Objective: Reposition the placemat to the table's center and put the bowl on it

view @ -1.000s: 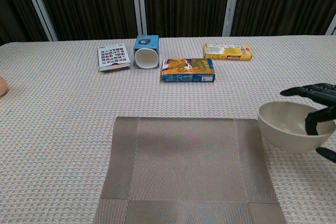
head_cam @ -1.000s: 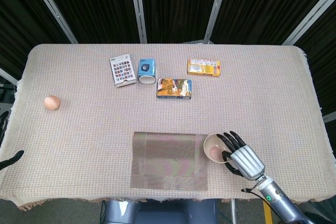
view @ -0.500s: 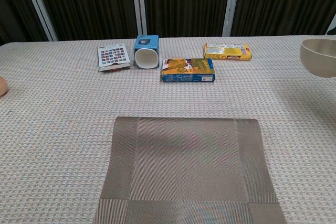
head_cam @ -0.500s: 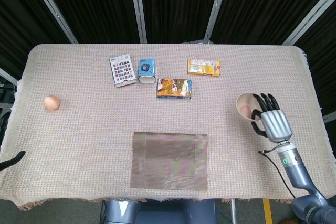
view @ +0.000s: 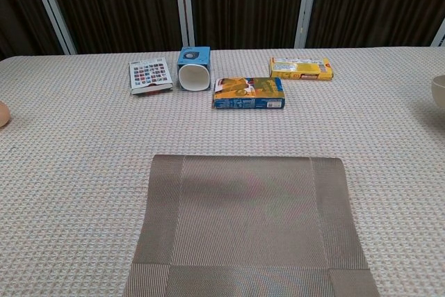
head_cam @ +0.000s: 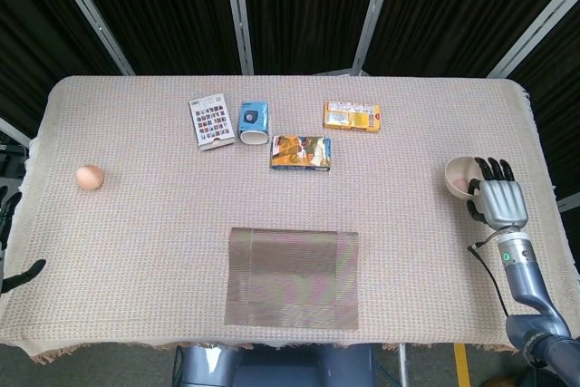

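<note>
Left hand first: only dark fingertips (head_cam: 20, 274) are seen poking in at the table's near-left edge in the head view, so whether it's spread or curled can't be told. Further along, a small brown egg-like ball (head_cam: 89, 177) is parked on the left side of the beige woven tablecloth (head_cam: 136, 224). Toward the back, a flat card of colourful stamps (head_cam: 210, 120), a blue-and-white cup lying on its side (head_cam: 255, 122), a blue-and-orange snack box (head_cam: 300, 152) and a yellow-orange packet (head_cam: 352, 116) are lined up. The brown woven placemat (head_cam: 292, 277) is lying flat at the near edge, roughly mid-width but well short of the middle, its front edge close to the drop-off.

Over on the far right, the cream round bowl (head_cam: 462, 175) is gripped by the right hand (head_cam: 497, 199), fingers hooked over its rim, near the right table edge.

Judging by that, the bowl is being carried off the mat's path. It should be set down flat, well in from the edge, before being let go. After that the mat can be slid straight back; a wide open strip is left between it and the boxes, so nothing needs to be nudged.
</note>
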